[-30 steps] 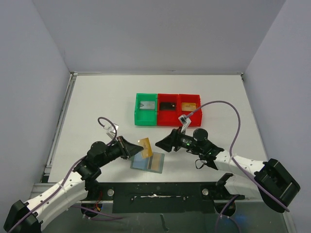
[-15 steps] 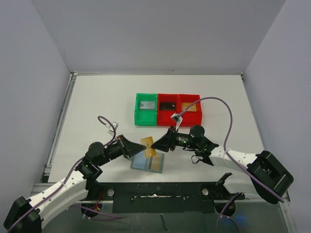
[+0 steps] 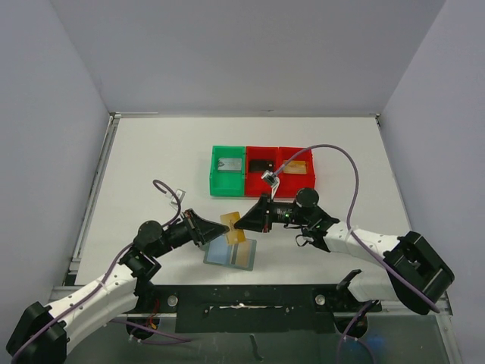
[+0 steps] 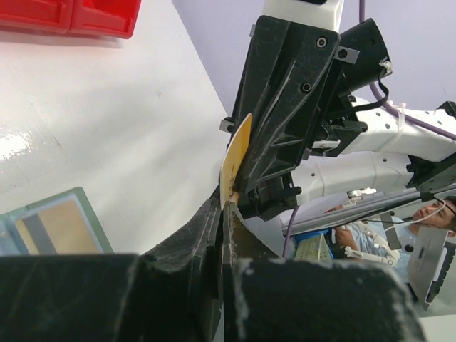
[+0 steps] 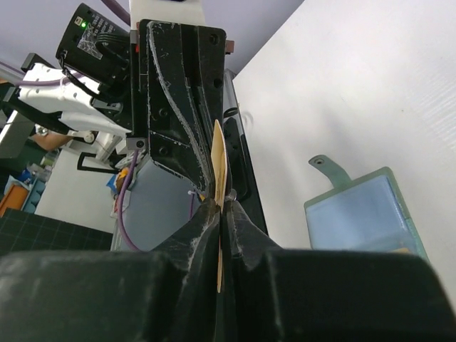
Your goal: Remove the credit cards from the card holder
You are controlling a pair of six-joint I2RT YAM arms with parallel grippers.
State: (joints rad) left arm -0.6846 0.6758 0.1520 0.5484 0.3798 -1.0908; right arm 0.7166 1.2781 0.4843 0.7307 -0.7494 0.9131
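A gold-tan credit card (image 3: 233,227) hangs on edge in the air above the open, pale blue-grey card holder (image 3: 231,254). My left gripper (image 3: 220,230) is shut on its left end and my right gripper (image 3: 242,222) is shut on its right end, tips facing each other. In the left wrist view the credit card (image 4: 234,160) rises from my left gripper (image 4: 222,206), with the right gripper's black body behind it. A second gold card (image 4: 63,224) lies in the card holder (image 4: 91,217). The right wrist view shows the credit card (image 5: 219,160) edge-on in my right gripper (image 5: 221,203), and the card holder (image 5: 363,214) with its strap tab (image 5: 324,165).
A green bin (image 3: 228,171) and two red bins (image 3: 262,168) (image 3: 297,167) stand in a row behind the grippers, each with a small flat item inside. The table's near edge and the arm bases lie just below the card holder.
My right gripper moved left to the raised card and shut on its free end. My left gripper kept its hold and barely moved.
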